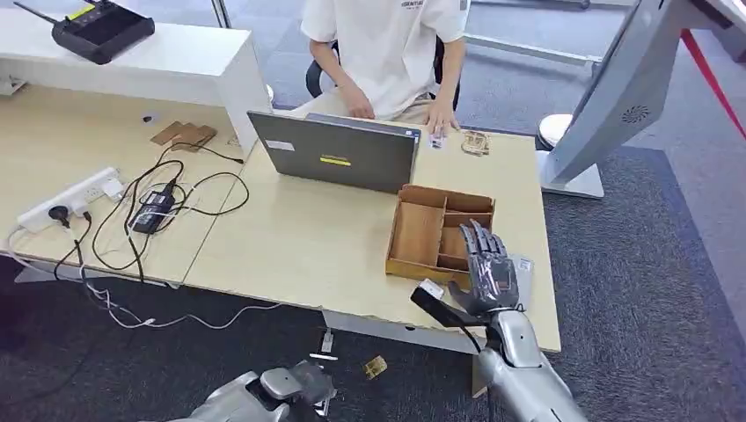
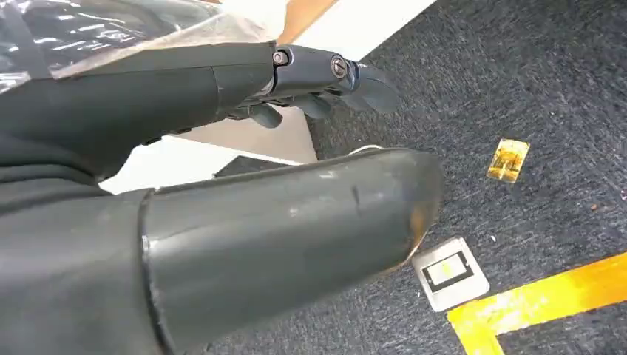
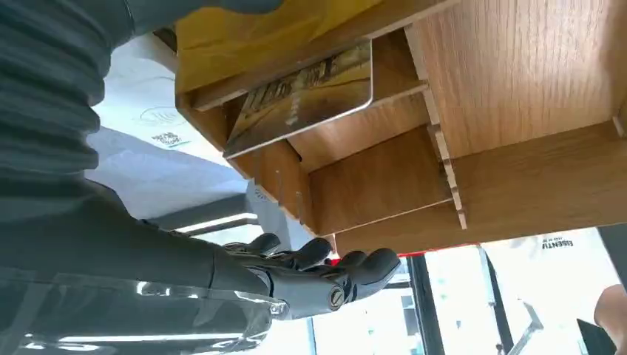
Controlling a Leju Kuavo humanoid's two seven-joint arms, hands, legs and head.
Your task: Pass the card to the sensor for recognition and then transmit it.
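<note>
A wooden divided box (image 1: 420, 236) stands on the table's near right part. In the right wrist view a card (image 3: 303, 96) with a brownish print leans inside one compartment of the box (image 3: 517, 81). My right hand (image 1: 486, 268) hovers over the box's near right corner with its fingers (image 3: 325, 270) stretched out and apart, holding nothing. A small grey flat device (image 1: 525, 271) lies on the table just right of that hand. My left hand (image 1: 295, 385) hangs low in front of the table, over the carpet, its thumb (image 2: 296, 229) and fingers (image 2: 333, 74) extended and empty.
A person in a white shirt (image 1: 387, 44) sits across the table behind an open laptop (image 1: 339, 154). A power strip (image 1: 66, 200) and cables (image 1: 149, 215) lie at the left. A white tag (image 2: 449, 272), a yellow scrap (image 2: 509, 160) and yellow tape (image 2: 547, 296) lie on the carpet.
</note>
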